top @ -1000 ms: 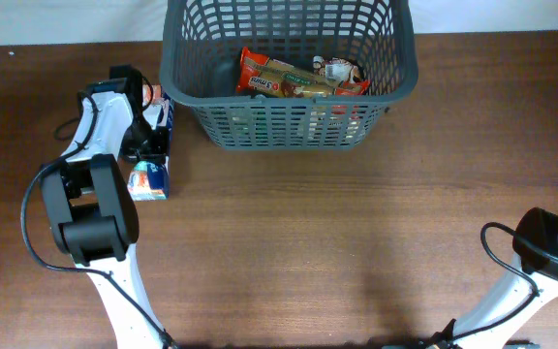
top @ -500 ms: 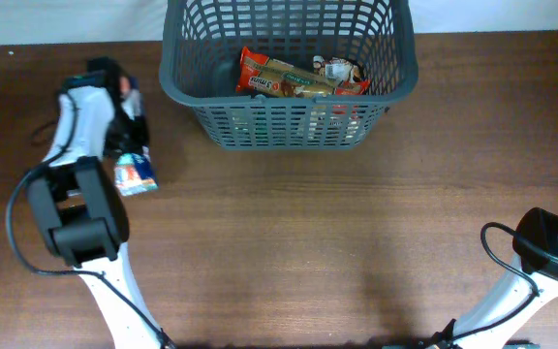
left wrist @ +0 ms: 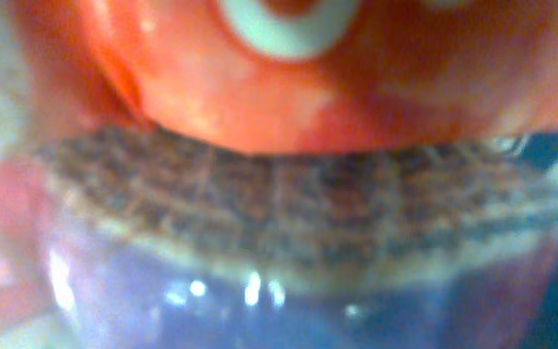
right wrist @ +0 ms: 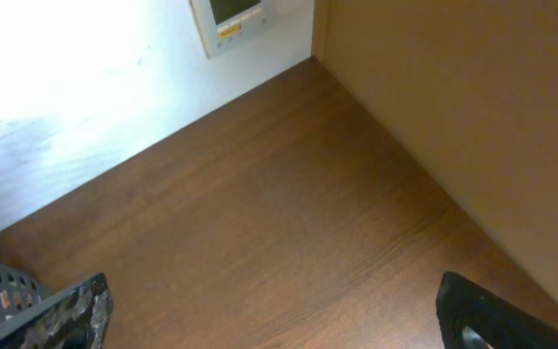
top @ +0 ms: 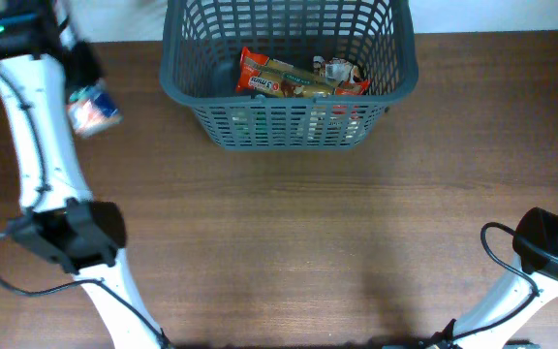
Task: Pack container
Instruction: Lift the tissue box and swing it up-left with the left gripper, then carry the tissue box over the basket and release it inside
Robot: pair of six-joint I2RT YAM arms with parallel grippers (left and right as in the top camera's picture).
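**Desk:** Where is the container?

**Photographer:** The large dark grey rectangular plastic basket [top: 279,124] stands upright at the far middle of the brown wooden counter [top: 308,242]. Its mouth faces the ceiling and its long axis runs left to right along the far edge. Red and gold snack wrappers [top: 289,78] lie inside.

**Desk:** And the arms?

**Photographer:** The left end effector [top: 82,82], raised high to the basket's left, pinches a small orange, white and blue snack packet [top: 93,109] (its wrist camera shows only blurred wrapper pressed close). The right end effector [right wrist: 274,315] hangs over the counter with its fingers spread wide, holding nothing, well apart from the basket.

**Desk:** How would the basket handle?

**Photographer:** By its look it is light for its bulk, stiff and not fragile, though the slotted walls could catch a fingertip. The thick rim looks the surest hold, taken midway along a long side so the basket does not tip.
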